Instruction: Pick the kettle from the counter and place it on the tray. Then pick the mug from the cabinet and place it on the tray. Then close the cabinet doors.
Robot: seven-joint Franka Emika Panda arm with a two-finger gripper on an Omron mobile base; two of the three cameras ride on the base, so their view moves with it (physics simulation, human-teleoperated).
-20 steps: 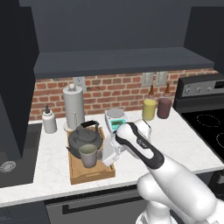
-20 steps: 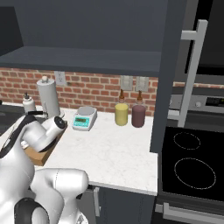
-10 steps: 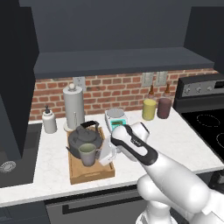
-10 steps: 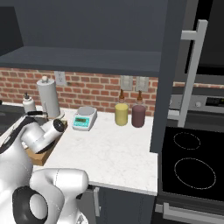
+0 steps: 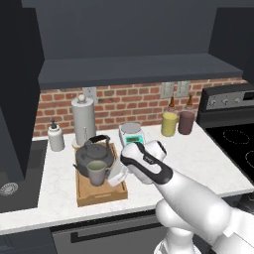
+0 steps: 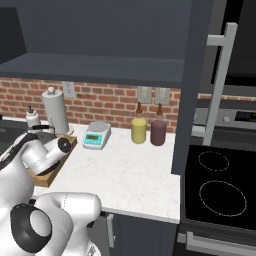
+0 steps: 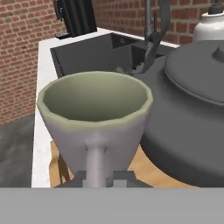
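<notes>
Now, left base view: mug (image 5: 97, 171) stands on tray (image 5: 101, 197) just beside kettle (image 5: 94, 151), end effector (image 5: 118, 174) at its handle. Right base view: cabinet door (image 6: 200, 85) hangs open. Hand view: handle sits at the fingertips, but clenched or released cannot be told. Mug placement looks nearly done; next likely lift and shift the mug by its handle, then let go, back off, shut doors.

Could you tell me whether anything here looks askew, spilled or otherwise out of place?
Nothing stands out. The squat dark grey kettle and small grey-green mug stand upright on the light-brown wooden tray, nothing spilled on the white stone counter.
</notes>
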